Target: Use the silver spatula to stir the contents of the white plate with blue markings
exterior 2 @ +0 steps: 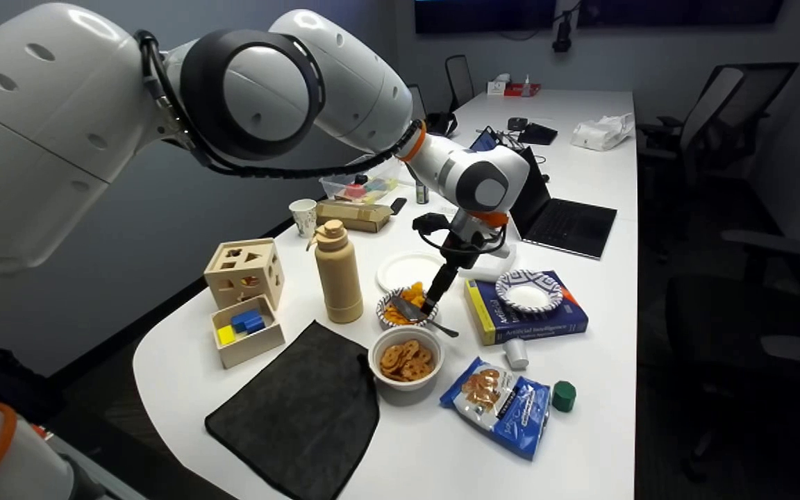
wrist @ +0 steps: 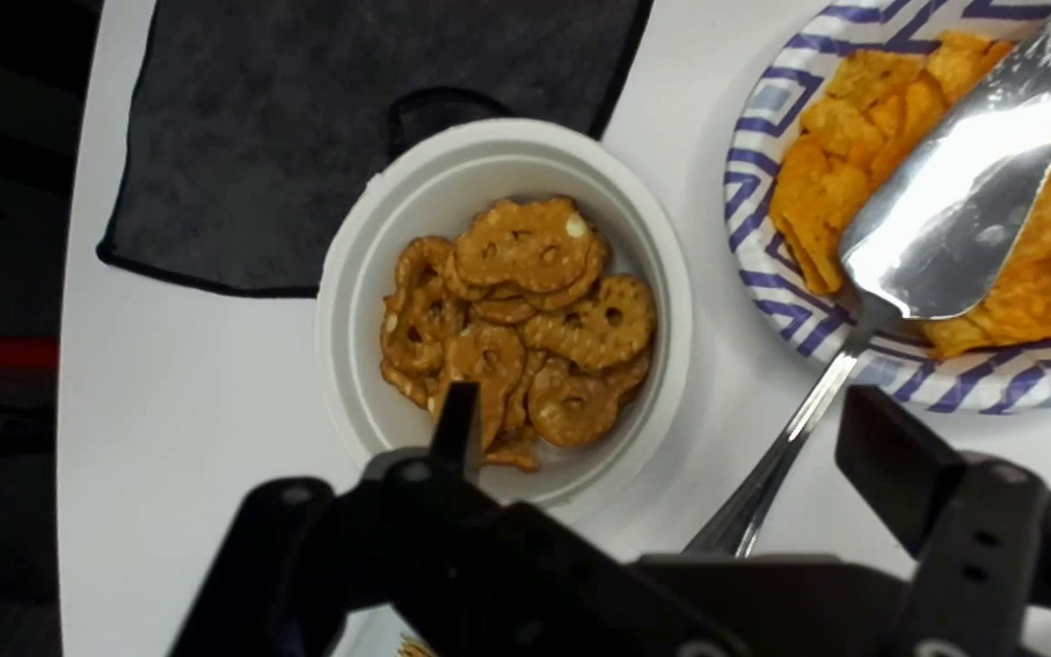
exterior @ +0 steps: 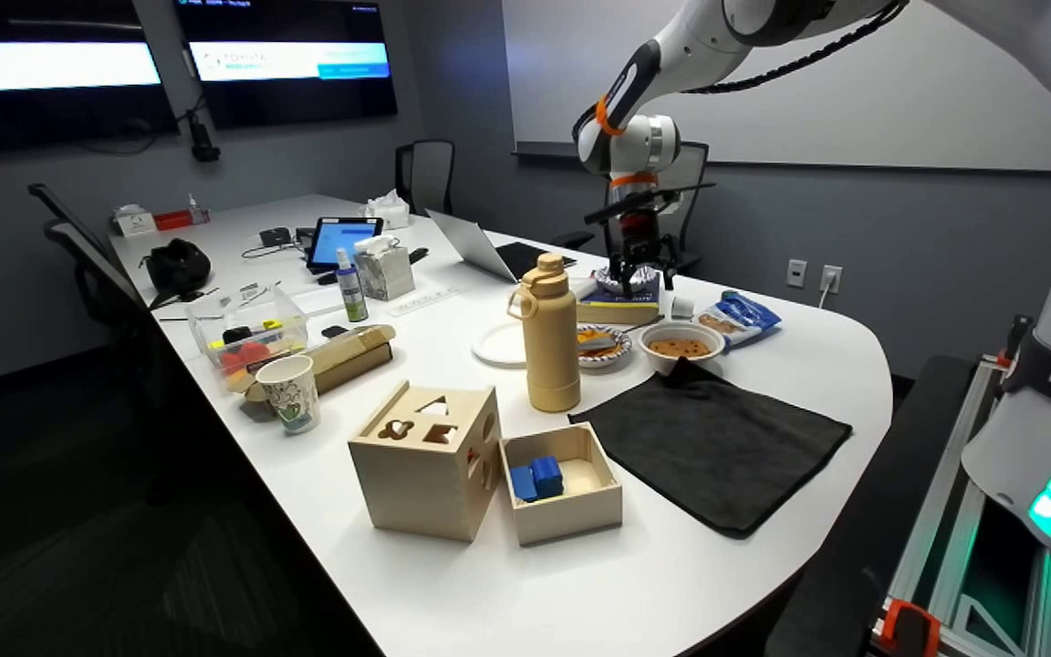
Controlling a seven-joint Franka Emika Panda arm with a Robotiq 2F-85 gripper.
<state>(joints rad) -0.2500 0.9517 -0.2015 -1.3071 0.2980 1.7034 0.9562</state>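
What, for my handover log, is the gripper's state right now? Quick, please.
Gripper: open, jaws wide apart, holding nothing; the silver spatula lies ungripped.

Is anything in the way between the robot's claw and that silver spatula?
Nothing visible blocks the silver spatula: in the wrist view its uncovered handle runs between the fingers of the open gripper. But one finger overlaps the white bowl there, so the bowl might get bumped on the way down.
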